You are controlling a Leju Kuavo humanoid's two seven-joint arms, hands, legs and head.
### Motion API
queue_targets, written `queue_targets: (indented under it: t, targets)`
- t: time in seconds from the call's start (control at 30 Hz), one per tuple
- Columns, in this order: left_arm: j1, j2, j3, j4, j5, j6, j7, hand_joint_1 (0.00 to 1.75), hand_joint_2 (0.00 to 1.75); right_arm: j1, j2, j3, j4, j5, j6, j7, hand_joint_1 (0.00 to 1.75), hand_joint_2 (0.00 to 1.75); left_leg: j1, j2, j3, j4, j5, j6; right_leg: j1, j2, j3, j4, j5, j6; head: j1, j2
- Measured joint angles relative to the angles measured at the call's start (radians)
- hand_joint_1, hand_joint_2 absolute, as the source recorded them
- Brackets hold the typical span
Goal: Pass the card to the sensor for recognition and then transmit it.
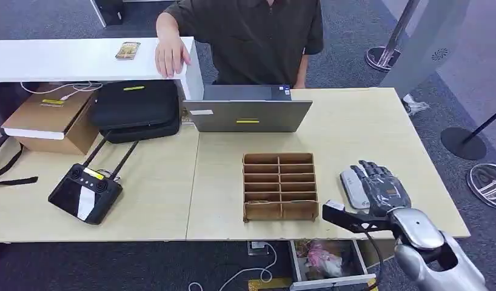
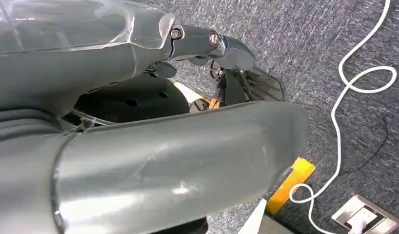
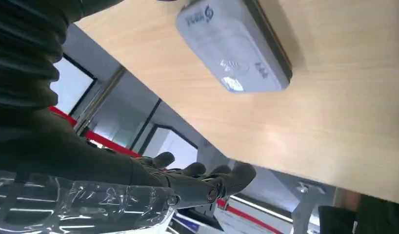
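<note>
The grey sensor lies flat on the wooden table near its right front corner. My right hand hovers just over the sensor's right side, fingers stretched forward and nothing between them. In the right wrist view the sensor lies above my extended fingers, apart from them. A small gold-green card lies on the white counter at the back left, beside a person's hand. My left hand hangs over the carpet and holds nothing.
A wooden slotted organizer stands left of the sensor. A grey laptop sits behind it, with the person seated beyond. A black bag, a cardboard box and a remote controller occupy the left side.
</note>
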Motion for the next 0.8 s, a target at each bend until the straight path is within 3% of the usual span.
queue_targets:
  t: [0.17,0.53,0.8]
  targets:
    - [0.003,0.000,0.000,-0.004,0.000,0.000,0.000,0.00,0.00,0.035,0.011,-0.032,-0.015,0.003,0.037,0.007,0.00,1.75,-0.001,0.001,0.000,0.000,0.000,0.000,0.000,0.001,0.000,0.000,0.000,0.000,0.000,0.000]
    - [0.006,-0.003,0.000,-0.011,-0.007,0.003,0.000,0.00,0.00,0.057,0.050,-0.062,-0.049,0.022,0.048,0.036,0.00,1.75,0.000,0.001,0.001,0.000,0.000,0.000,0.000,0.001,0.000,0.000,0.000,0.000,0.000,0.000]
    - [0.009,-0.009,0.000,-0.022,-0.021,0.010,0.006,0.00,0.00,0.045,0.153,-0.057,-0.027,0.055,0.020,0.061,0.00,1.75,0.000,0.001,0.001,0.000,0.000,0.000,0.000,0.001,0.000,0.000,0.000,0.000,0.000,0.000]
